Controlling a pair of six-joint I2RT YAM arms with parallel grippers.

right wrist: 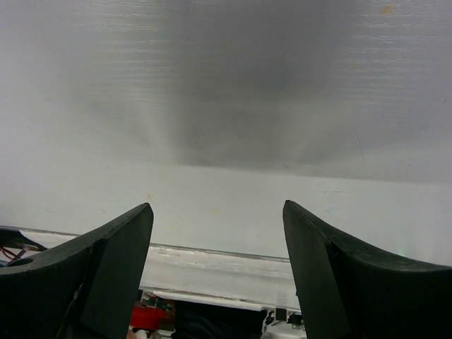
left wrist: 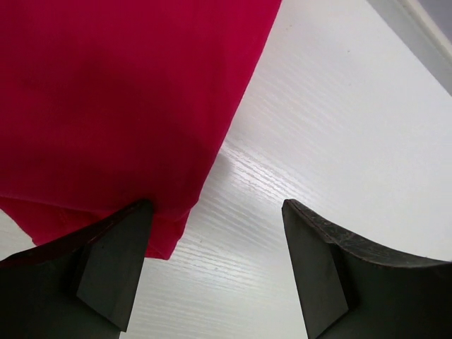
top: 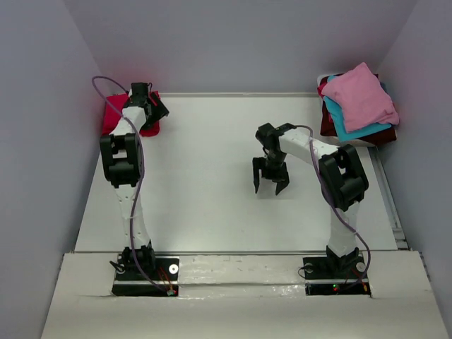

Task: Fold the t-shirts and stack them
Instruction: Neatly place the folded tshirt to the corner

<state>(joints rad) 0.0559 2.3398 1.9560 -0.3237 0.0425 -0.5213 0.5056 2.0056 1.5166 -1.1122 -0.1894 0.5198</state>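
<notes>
Currently the left fingers [left wrist: 113, 261] stand apart over the edge of the crimson t-shirt [left wrist: 120, 99], which lies at the table's [top: 212, 141] far left corner. The right fingers [top: 282, 185], likewise apart, hang above the table's middle. A pink t-shirt [top: 360, 95] tops the far-right pile.

White desk [top: 212, 205], shirts along its far edge
A crimson t-shirt [top: 111, 116] lies flat; well to its right, at the opposite far corner, a pile of t-shirts [top: 357, 102].

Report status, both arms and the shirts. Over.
Left fingers open at red t-shirt edge. Right fingers open, empty, over table. Other t-shirts heaped far right. Nothing blocking.
</notes>
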